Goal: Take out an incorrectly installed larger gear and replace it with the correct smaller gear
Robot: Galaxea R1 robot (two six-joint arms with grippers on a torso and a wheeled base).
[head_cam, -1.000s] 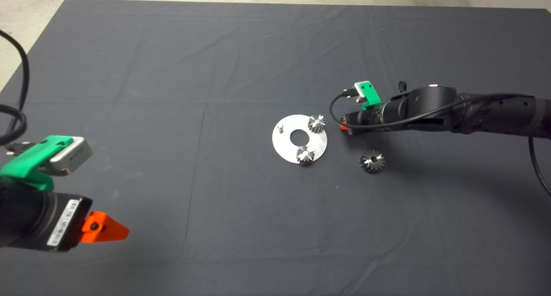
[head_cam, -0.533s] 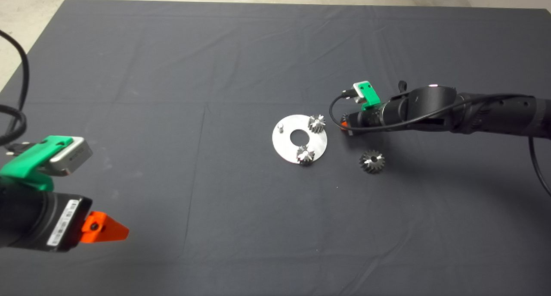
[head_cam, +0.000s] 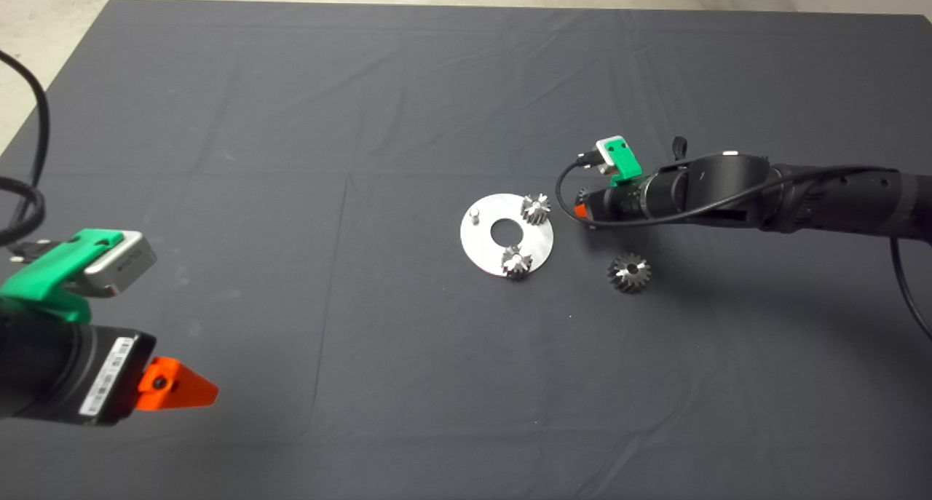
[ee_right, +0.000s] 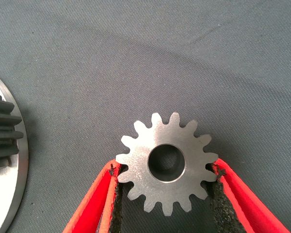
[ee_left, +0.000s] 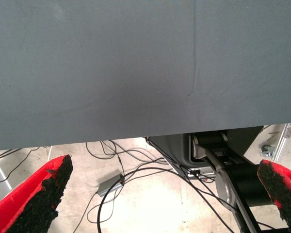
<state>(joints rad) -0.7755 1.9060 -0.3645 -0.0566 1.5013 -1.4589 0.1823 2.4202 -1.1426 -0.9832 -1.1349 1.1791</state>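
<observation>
Right claw (head_cam: 585,210) just beside the round steel plate (head_cam: 484,249), on the side nearest its own arm, closed narrow around the smaller gear (ee_right: 167,162). Black pads (ee_right: 117,194) pressed against the teeth on two opposite sides, flat face and bore turned toward the wrist camera. Cannot tell whether the gear is resting on the dark mat or is clear of it.

Larger gear (head_cam: 630,273) off the plate, lying flat on the mat-covered counter, near the right arm and apart from everything else. Removal judged done, fitting of the replacement in hand.

On the plate, two shiny star-faced gears (head_cam: 535,208) (head_cam: 516,261) seated along the edge closest to the claw. Bare peg (head_cam: 474,215) on the far side, beyond the centre hole. Coming move therefore likely a carry across the plate, past or over the nearer star-faced gear, then a drop with the bore upright and lined up on the peg. Slight tilt likely to jam it.

Left claw (ee_left: 165,165) parked at the mat's near-left edge, spread wide, holding nothing, much farther from the peg.
</observation>
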